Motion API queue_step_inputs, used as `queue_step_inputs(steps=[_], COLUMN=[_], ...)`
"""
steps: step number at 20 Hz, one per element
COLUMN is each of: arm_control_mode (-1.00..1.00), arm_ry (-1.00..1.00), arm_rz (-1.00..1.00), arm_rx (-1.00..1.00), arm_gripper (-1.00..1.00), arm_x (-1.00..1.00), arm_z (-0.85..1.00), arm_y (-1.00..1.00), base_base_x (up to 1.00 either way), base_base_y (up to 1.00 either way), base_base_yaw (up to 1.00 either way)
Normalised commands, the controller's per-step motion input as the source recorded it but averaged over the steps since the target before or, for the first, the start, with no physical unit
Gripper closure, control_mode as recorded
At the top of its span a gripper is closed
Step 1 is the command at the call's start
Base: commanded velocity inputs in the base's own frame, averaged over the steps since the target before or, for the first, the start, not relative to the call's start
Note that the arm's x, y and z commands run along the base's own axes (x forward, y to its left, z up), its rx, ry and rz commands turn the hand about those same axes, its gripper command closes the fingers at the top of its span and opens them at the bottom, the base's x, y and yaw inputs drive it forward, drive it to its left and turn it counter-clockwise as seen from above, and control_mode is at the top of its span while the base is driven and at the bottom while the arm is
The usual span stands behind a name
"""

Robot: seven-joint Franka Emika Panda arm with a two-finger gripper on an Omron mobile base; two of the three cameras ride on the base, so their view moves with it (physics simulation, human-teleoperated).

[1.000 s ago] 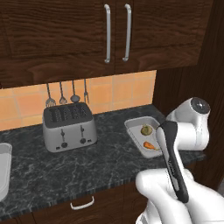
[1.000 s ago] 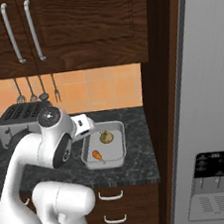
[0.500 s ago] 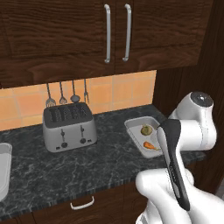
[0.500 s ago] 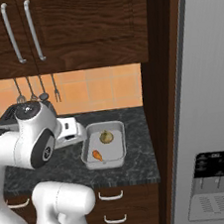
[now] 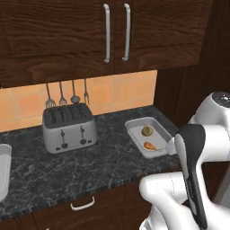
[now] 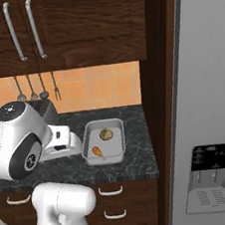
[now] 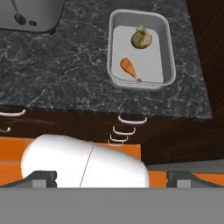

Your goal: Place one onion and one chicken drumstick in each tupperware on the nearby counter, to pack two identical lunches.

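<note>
Right tupperware packed, gripper empty and spread wide.

Tupperware (image 5: 134, 128) sits at the right end of the counter (image 5: 90, 161), near the front edge; it holds one onion (image 5: 147, 130) toward the far side and one chicken drumstick (image 5: 150, 145) nearer the front, apart from each other. Second tupperware (image 5: 2, 168) shows at the left edge of the counter, well apart; contents cannot be told. Toaster (image 5: 69, 128) stands between them against the backsplash, utensils (image 5: 66, 93) hanging above it. In the hand view the gripper (image 7: 111, 178) is off the counter, above the drawer fronts, fingertips (image 7: 43, 177) far apart, holding nothing. Fridge (image 6: 206, 122) stands right of the counter.
</note>
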Motion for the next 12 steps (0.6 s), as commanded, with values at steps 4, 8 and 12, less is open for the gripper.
queue_step_inputs(steps=[4, 8, 12], arm_control_mode=[1.00, 1.00, 1.00], arm_ry=[0.00, 0.00, 0.00], arm_rz=[0.00, 0.00, 0.00], arm_rx=[0.00, 0.00, 0.00], arm_gripper=[-1.00, -1.00, -1.00], arm_x=[0.00, 0.00, 0.00], arm_z=[0.00, 0.00, 0.00], arm_y=[0.00, 0.00, 0.00], base_base_x=[-1.00, -0.78, -0.12], base_base_y=[-0.20, -0.61, -0.77], base_base_yaw=[-0.14, -0.21, -0.20])
